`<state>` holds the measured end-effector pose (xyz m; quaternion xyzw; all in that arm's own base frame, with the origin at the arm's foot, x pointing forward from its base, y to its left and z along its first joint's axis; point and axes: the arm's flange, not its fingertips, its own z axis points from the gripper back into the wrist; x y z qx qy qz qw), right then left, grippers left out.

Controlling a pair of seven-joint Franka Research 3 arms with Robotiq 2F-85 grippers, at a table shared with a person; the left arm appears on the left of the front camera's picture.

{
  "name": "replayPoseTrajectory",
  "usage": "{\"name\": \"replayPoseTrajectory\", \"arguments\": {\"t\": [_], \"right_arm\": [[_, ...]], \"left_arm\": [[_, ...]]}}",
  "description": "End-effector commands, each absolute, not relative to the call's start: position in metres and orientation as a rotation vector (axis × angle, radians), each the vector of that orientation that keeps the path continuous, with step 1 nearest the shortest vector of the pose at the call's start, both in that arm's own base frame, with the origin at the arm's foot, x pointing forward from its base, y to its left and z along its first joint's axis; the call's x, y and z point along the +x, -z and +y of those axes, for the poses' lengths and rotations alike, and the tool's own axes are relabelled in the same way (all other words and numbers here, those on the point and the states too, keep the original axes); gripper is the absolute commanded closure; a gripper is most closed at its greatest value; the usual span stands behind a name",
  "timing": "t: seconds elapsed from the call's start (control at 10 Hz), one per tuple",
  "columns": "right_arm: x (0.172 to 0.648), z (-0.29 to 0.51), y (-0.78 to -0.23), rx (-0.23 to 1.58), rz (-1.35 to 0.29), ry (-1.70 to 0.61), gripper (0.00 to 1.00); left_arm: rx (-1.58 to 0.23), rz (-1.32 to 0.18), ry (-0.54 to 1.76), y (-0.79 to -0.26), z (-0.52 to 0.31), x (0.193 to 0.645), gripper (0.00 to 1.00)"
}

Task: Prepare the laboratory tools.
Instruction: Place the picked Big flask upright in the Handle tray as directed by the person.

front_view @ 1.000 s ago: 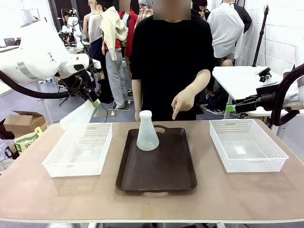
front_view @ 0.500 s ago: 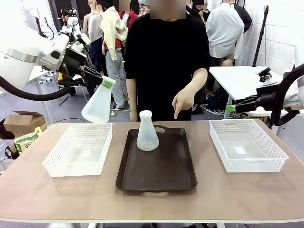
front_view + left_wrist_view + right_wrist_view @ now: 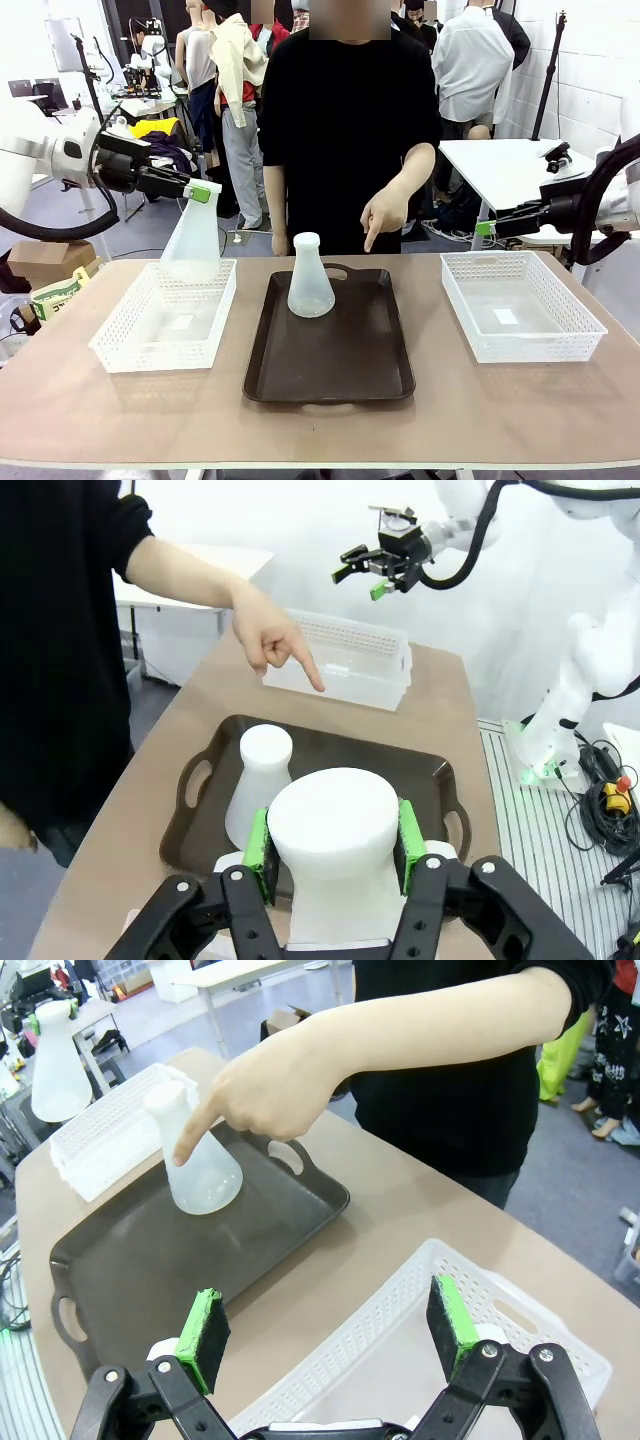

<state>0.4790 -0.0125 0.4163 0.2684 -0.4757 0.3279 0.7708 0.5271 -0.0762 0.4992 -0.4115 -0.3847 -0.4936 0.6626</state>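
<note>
Table (image 3: 520, 400), held flask (image 3: 193, 240) now upright

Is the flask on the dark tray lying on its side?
No, the flask stands upright on its wide base on the tray.

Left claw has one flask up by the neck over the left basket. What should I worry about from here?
The left claw grips only the held flask at its smooth neck, so it may slip or swing. Set down fast, it might catch the left basket wall and tip. The person's hand points near the tray flask; keep clear.
</note>
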Motion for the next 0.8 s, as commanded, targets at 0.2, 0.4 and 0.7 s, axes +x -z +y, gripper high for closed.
{"name": "replayPoseTrajectory", "arguments": {"t": [0.2, 0.4, 0.7], "right_arm": [[0.479, -0.012, -0.417, 0.574, -1.008, -0.710, 0.00], [0.479, -0.012, -0.417, 0.574, -1.008, -0.710, 0.00], [0.479, -0.012, -0.417, 0.574, -1.008, -0.710, 0.00]], "left_arm": [[-0.967, -0.857, 1.204, -0.490, -0.090, 0.522, 1.00], [-1.075, -0.974, 1.417, -0.469, -0.134, 0.499, 1.00], [-1.209, -1.063, 1.541, -0.463, -0.175, 0.473, 1.00]]}}
